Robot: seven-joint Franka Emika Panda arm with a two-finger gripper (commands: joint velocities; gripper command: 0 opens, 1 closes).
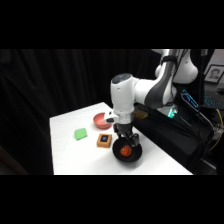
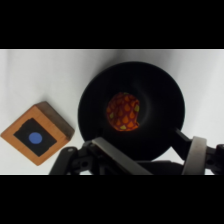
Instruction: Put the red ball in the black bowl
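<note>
We see the gripper (image 2: 145, 160) nearest, fingers apparently spread and empty; just beyond them the red ball (image 2: 123, 112) rests inside the black bowl (image 2: 165, 90).

We record a white tabletop (image 1: 70, 150). The black bowl (image 2: 160, 85) is glossy black. The red ball (image 2: 123, 112) is red-orange, patterned with yellow-green flecks. The wooden block (image 2: 37, 132) is tan, with a black square face and a blue dot. We also note a green block (image 1: 80, 133) and a salmon-red bowl (image 1: 100, 121).
</note>
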